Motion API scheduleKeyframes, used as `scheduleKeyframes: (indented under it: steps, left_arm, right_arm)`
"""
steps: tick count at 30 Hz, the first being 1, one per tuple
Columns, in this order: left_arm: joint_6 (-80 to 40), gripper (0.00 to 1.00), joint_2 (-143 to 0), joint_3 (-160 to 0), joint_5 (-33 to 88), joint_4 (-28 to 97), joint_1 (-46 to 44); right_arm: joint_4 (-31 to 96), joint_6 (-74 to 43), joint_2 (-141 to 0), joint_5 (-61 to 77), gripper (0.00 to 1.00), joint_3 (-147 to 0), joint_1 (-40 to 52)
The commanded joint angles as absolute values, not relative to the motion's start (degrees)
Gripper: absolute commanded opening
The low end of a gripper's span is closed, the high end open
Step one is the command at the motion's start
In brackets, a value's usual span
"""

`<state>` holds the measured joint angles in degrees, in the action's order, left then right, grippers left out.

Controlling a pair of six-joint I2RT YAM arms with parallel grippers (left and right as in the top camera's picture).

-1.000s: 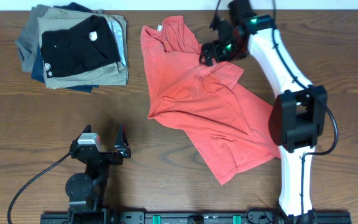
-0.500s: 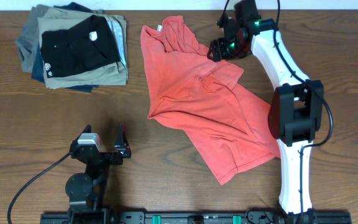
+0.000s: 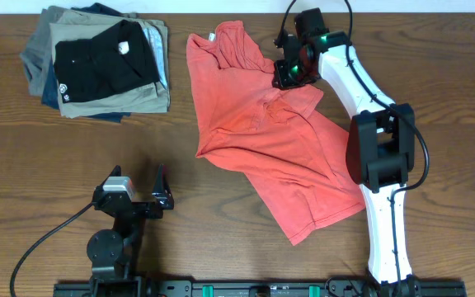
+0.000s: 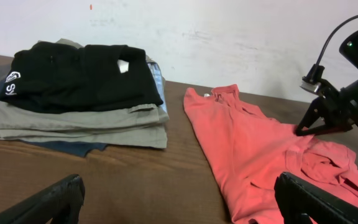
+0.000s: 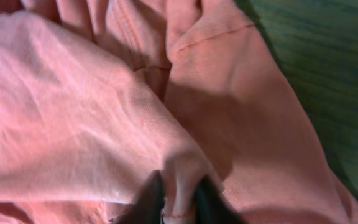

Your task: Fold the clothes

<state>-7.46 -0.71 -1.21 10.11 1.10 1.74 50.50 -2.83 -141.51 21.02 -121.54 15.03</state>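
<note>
So the coral T-shirt (image 3: 279,148) is lying rumpled on the table (image 3: 39,165), middle to right. Its collar and neck label (image 3: 210,37) point to the far edge and the hem trails off toward the near right corner. It sits just right of the stack of folded garments (image 3: 97,66) in the far left corner, not touching it as far as I can tell.

The right gripper (image 3: 287,76) is down on the far part of the shirt, next to a bunched-up bit. The right wrist view shows it best: the jaws are pinched together on a little ridge of cloth. The left gripper (image 3: 162,188) sits at the near left, well away from the shirt, jaws wide apart and holding nothing.

My read on handling: this is thin, soft cotton. It's light and floppy, with zero stiffness, so anything lifted will sag and drag the rest along. It won't break or slip much, but a pinch can easily catch two layers at once.

A mid-panel pinch like this one looks fine for tugging wrinkles out, I'd guess. For actual folding I'd go for seams: shoulders, sleeve ends, hem corners. Ideally one arm takes each side so it stays flat.
</note>
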Motion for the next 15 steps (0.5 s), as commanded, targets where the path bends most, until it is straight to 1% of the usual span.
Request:
scheduleKeyframes:
  steps: [1,5,11,15]
  left_arm:
    - [-7.11,0.98,-0.67,-0.23,10.70,2.96,1.96]
    - [-7.11,0.98,-0.67,-0.23,10.70,2.96,1.98]
    - [-7.11,0.98,-0.67,-0.23,10.70,2.96,1.96]
    - [-7.11,0.98,-0.67,-0.23,10.70,2.96,1.98]
  right_arm:
    - [50.52,-4.32,-142.39,21.43,0.01,-122.04,16.27]
    - [50.30,-5.32,-141.18,23.24,0.01,-122.45,16.64]
    - [50.02,-5.32,-136.99,36.47,0.01,-123.00,18.31]
    - [49.25,-5.32,-135.20,43.77,0.01,-123.00,22.90]
